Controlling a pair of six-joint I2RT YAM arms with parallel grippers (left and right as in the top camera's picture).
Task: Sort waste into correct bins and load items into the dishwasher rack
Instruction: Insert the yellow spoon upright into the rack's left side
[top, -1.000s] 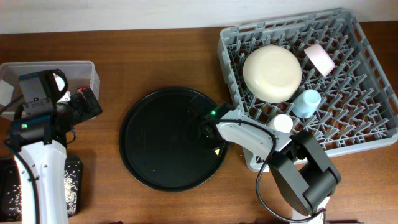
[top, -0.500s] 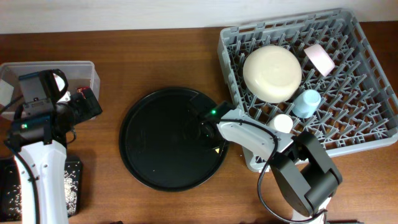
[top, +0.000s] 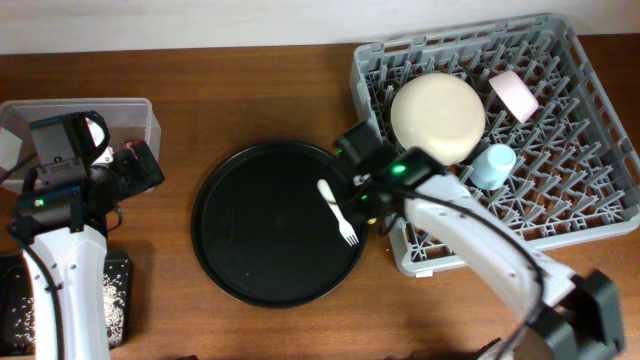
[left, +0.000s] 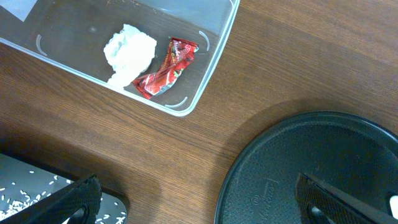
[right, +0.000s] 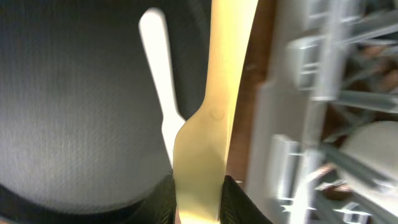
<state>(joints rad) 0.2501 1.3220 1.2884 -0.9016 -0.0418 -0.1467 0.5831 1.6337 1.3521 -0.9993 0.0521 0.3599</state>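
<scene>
My right gripper is shut on a pale yellow piece of cutlery, at the right edge of the round black tray beside the dishwasher rack. A white fork lies on that tray, also visible under the held piece as the fork. The rack holds a cream bowl, a pink bowl and a light blue cup. My left gripper hangs open over bare table. The clear tub contains a paper wad and a red wrapper.
A shallow black tray sprinkled with rice grains lies at the front left, under my left arm. The rack's grey wall stands close on the right of the held cutlery. The clear tub sits at the far left.
My right arm has stretched out, and its gripper has moved up and right toward the rack's corner with the yellow cutlery. The white fork on the round tray now shows. The left arm stays still.
</scene>
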